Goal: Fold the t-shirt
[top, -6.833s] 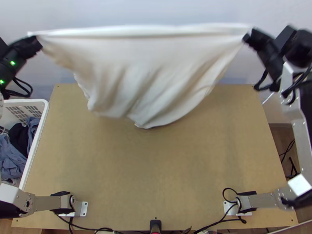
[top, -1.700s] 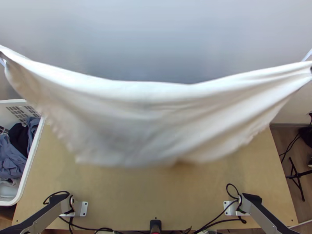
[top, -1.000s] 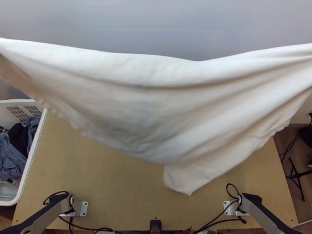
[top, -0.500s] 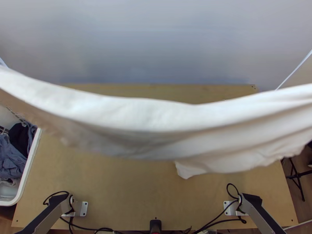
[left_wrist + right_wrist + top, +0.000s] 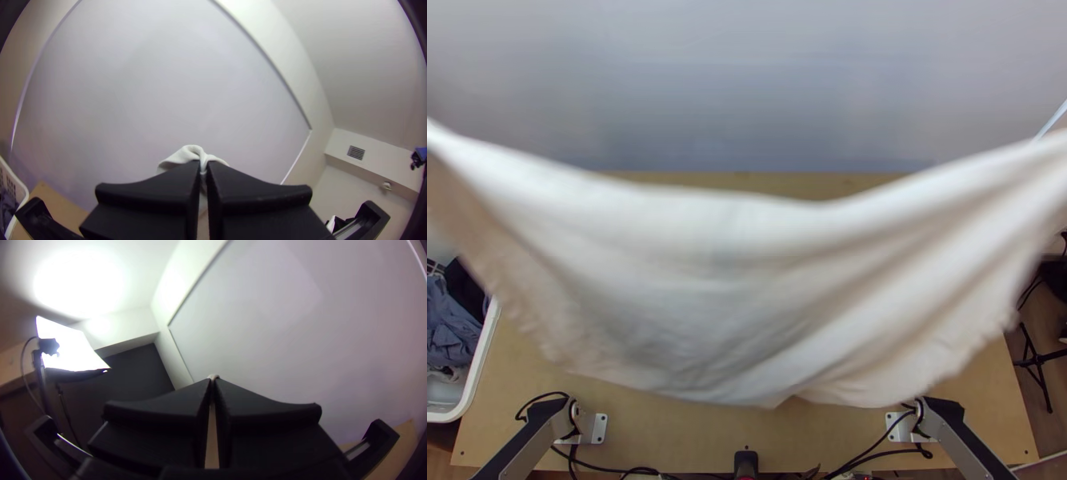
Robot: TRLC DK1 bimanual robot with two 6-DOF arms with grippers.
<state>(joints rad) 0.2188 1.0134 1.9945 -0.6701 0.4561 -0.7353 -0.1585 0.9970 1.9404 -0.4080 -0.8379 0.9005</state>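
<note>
Hanging between the two arms, the white t-shirt [image 5: 723, 296] stretches across the whole top view, held up over the wooden table [image 5: 667, 440]. Its upper edge sags in the middle and climbs toward both sides, where the cloth runs out past the view's edges. Soft creases slant down from the right side toward the middle, and the lower edge is uneven — a small notch sits near its centre, with wavy bits of hem at the left and right. I can't tell whether the cloth is doubled.

In the left wrist view, the left gripper [image 5: 203, 167] has its jaws pressed together on a pinch of the shirt, with a little tuft of white fabric puffing up beyond the tips. The right gripper [image 5: 212, 383] is closed at the tips too, nipping a much smaller bit of the cloth that pokes out between them.

The left arm [image 5: 521, 444] and right arm [image 5: 959, 436] rise from metal brackets near the table's close corners. At the left stands a white basket [image 5: 481, 360] with blue-grey and dark clothes [image 5: 451, 328] inside. A black stand [image 5: 1037, 370] is on the floor beyond the table's right side.
</note>
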